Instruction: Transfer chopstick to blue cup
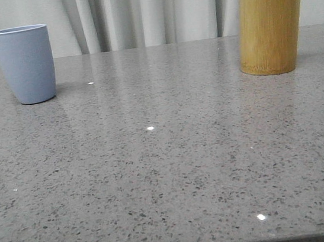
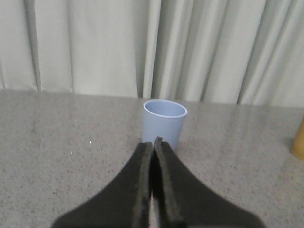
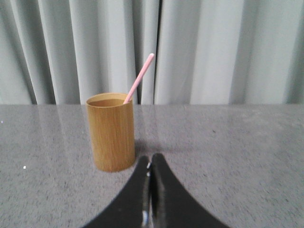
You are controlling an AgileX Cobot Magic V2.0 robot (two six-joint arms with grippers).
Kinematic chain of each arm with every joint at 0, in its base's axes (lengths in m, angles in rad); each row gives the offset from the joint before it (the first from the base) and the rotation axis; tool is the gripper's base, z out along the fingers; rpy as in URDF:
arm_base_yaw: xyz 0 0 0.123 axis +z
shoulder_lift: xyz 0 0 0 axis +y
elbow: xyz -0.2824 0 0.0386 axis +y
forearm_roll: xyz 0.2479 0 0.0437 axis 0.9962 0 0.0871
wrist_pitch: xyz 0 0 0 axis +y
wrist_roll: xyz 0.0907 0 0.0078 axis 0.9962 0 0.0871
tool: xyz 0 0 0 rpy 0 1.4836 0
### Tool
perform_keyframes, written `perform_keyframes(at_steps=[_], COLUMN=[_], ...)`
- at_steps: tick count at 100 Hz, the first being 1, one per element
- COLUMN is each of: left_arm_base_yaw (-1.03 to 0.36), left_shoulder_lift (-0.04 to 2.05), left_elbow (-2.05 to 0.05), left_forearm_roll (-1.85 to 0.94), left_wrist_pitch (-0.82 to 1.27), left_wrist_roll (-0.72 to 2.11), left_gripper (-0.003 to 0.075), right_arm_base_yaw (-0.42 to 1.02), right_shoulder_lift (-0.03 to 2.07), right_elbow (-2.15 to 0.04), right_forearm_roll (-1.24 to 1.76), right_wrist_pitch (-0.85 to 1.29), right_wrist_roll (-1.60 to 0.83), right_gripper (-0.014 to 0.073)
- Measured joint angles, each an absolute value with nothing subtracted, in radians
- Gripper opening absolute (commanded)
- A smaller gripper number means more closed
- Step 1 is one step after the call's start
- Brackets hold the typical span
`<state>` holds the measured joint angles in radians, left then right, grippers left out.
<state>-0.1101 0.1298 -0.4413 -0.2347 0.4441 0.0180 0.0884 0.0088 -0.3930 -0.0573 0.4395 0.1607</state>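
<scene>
Your chopstick (image 3: 139,79) stands in the bamboo holder (image 1: 270,25) at the far right of the speckled grey surface (image 1: 168,168), leaning on the rim so its pink upper end slants clear above the opening; that free end is the only part you can take. The blue cup (image 1: 24,64) sits upright at the far left, well apart from the holder, mouth open and, from the left wrist view, apparently empty.

Left claw (image 2: 154,142): fingers pressed together, nothing between them, aimed at the blue cup just ahead. Right claw (image 3: 151,159): likewise closed and empty, low over the surface, facing the holder, which stands slightly off its line.

Judgement: nothing of the transfer is done yet. The right arm is the one placed for the pick; you need it to open and rise toward the slanted tip.
</scene>
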Motion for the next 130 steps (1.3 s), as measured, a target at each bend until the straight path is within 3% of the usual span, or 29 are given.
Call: perform_keyframes(at_steps=[28, 39, 78, 85, 93, 104, 109, 113, 119, 130], left_arm_base_yaw=[-0.11, -0.11, -0.11, -0.11, -0.11, -0.11, -0.11, -0.11, -0.11, -0.11], left_shoulder_lift=[0.421, 0.482, 0.507, 0.507, 0.507, 0.507, 0.507, 0.507, 0.507, 0.507], left_elbow=[-0.808, -0.86, -0.865, -0.865, -0.865, -0.865, -0.865, -0.865, -0.865, -0.865], left_forearm_roll=[-0.235, -0.235, -0.21, -0.209, -0.206, -0.206, -0.205, -0.205, -0.205, -0.205], left_wrist_pitch=[0.895, 0.935, 0.957, 0.957, 0.958, 0.96, 0.96, 0.96, 0.96, 0.96], left_wrist_roll=[0.018, 0.018, 0.018, 0.021, 0.037, 0.047, 0.051, 0.051, 0.051, 0.051], left_gripper=[-0.0019, -0.0019, 0.0008, 0.0093, 0.027, 0.0563, 0.0652, 0.0694, 0.0703, 0.068], right_arm_base_yaw=[0.088, 0.088, 0.088, 0.088, 0.088, 0.088, 0.088, 0.088, 0.088, 0.088], right_shoulder_lift=[0.22, 0.296, 0.345, 0.345, 0.345, 0.345, 0.345, 0.345, 0.345, 0.345], right_elbow=[-0.714, -0.787, -0.798, -0.798, -0.798, -0.798, -0.798, -0.798, -0.798, -0.798], right_forearm_roll=[-0.055, -0.053, -0.053, -0.053, -0.053, -0.052, -0.052, -0.052, -0.052, -0.052], right_wrist_pitch=[0.884, 0.973, 0.987, 0.987, 0.989, 0.989, 0.989, 0.989, 0.989, 0.989], right_wrist_roll=[0.161, 0.161, 0.162, 0.162, 0.162, 0.165, 0.165, 0.165, 0.165, 0.165], right_gripper=[-0.0068, -0.0068, -0.0064, -0.0037, 0.005, 0.0289, 0.0422, 0.0548, 0.0659, 0.063])
